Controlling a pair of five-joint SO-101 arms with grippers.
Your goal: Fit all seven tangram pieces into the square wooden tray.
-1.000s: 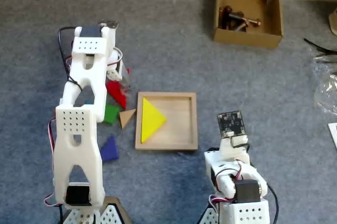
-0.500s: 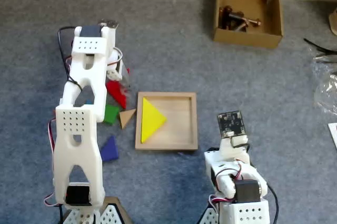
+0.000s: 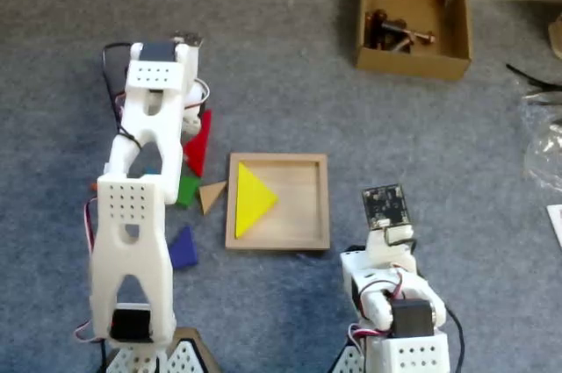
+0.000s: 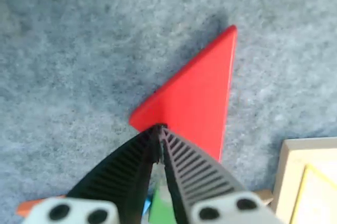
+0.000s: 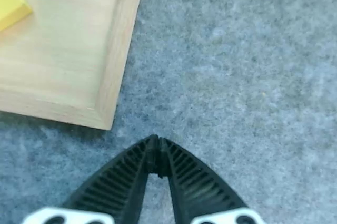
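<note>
My left gripper (image 4: 159,132) is shut on nothing, at the edge of a red triangle (image 4: 195,108), which lies on the carpet. From above, the red triangle (image 3: 198,139) sticks out beside the left arm, left of the square wooden tray (image 3: 321,202). A yellow triangle (image 3: 250,199) lies in the tray's left half. On the carpet left of the tray lie a tan triangle (image 3: 209,195), a green piece (image 3: 186,189) and a blue piece (image 3: 182,248). My right gripper (image 5: 157,153) is shut on nothing, over carpet near a tray corner (image 5: 108,110).
A cardboard box (image 3: 413,22) with small metal parts stands at the back right. Plastic wrap and cables (image 3: 543,140) lie at the right edge. An orange sliver (image 3: 93,186) peeks out beside the left arm. Grey carpet stretches open behind the tray.
The red triangle has shifted on the carpet toward the back, turning more upright in the high view, nudged by the left gripper. The right arm has not moved.
</note>
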